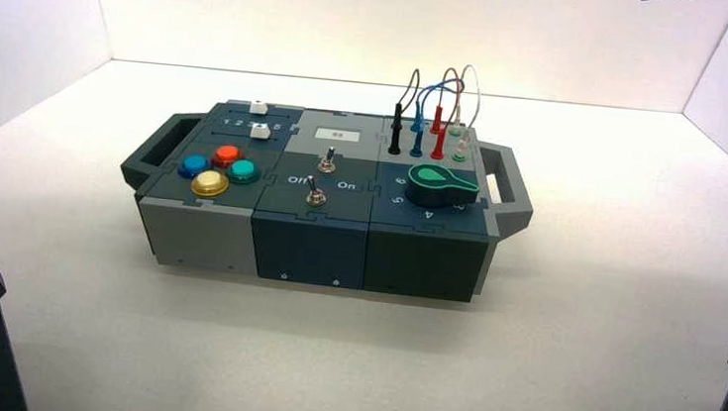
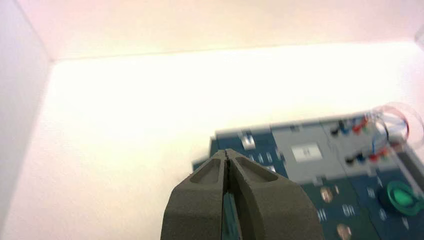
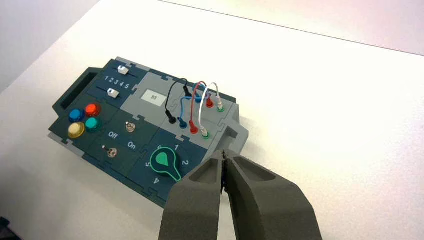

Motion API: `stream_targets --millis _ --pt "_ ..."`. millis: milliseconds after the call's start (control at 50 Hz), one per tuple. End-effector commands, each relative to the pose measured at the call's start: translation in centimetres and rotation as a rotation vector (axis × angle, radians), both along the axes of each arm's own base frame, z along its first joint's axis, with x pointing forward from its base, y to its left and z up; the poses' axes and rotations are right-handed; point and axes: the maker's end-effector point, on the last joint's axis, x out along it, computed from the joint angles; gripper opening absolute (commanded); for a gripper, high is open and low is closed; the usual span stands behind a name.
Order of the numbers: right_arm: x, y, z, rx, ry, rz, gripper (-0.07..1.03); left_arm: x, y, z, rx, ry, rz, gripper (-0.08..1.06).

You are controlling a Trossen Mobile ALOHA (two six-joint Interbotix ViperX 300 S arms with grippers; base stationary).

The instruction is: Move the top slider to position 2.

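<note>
Pressed together, the left gripper's fingertips (image 2: 226, 155) and the right gripper's (image 3: 224, 156) are held well apart from the top slider (image 3: 123, 70).

Grey-and-teal rectangular plastic box (image 1: 306, 250) on pale flat table (image 1: 346, 363). Box's left, back to front: white squarish plastic top slider (image 1: 258, 108), white printed digit row (image 3: 117, 82), white squarish plastic lower slider (image 1: 260, 132), round plastic buttons in red (image 1: 226, 156), blue (image 1: 193, 166), green (image 1: 243, 171), yellow (image 1: 209, 184). Middle: pale rectangular display (image 1: 337, 135) behind two metal toggle switches (image 1: 327, 162). Right: thin coloured wires (image 1: 440, 85) behind round black-and-green knob (image 1: 431, 185).
</note>
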Motion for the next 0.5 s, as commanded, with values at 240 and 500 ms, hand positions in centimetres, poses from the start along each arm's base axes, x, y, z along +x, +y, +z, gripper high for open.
stream_targets --millis 240,500 --pt "0.5 0.3 -0.1 -0.005 0.016 0.000 -0.02 3.2 -5.1 -1.7 0.064 0.217 -0.162 -0.03" --pt "0.5 0.3 -0.1 -0.007 0.019 0.000 -0.02 7.0 -7.4 -4.6 0.107 0.352 -0.185 -0.03"
